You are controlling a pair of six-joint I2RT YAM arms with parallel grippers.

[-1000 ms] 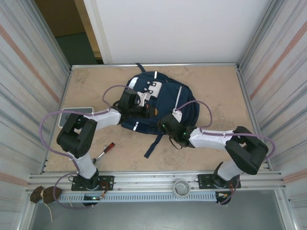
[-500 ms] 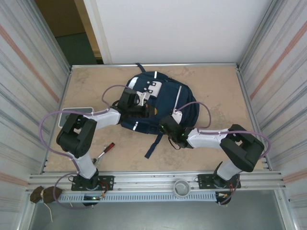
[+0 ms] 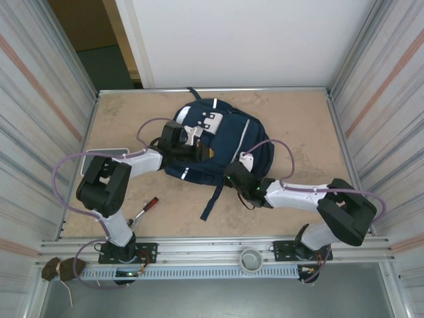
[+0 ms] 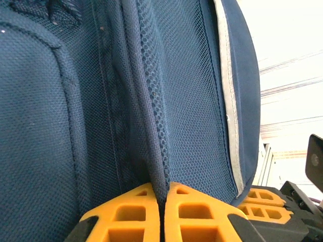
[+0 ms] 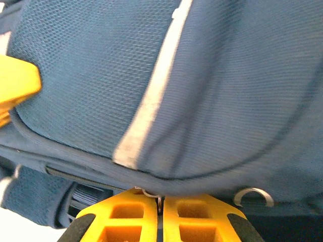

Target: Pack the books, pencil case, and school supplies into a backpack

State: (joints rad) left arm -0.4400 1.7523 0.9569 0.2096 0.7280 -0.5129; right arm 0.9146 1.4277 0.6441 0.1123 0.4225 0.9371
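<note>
Navy mesh backpack (image 4: 192,101) seam nipped by left fingers (image 4: 126,217); right fingers (image 5: 126,218) seemingly closed.

No legible writing, white patch (image 3: 213,122) on the backpack (image 3: 228,152) too small to read

Navy backpack (image 3: 228,136) flat on tan table (image 3: 301,126), red-handled tool (image 3: 147,208) near front-left

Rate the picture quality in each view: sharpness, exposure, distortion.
Top external: sharp and evenly lit, with the side walls leaning outward from the wide lens. Left wrist: the backpack mesh is crisp, but the background at right is blown out white. Right wrist: the backpack's fabric and pale stripe are smeared by blur, worst at right, while the right tool looks sharper.
</note>
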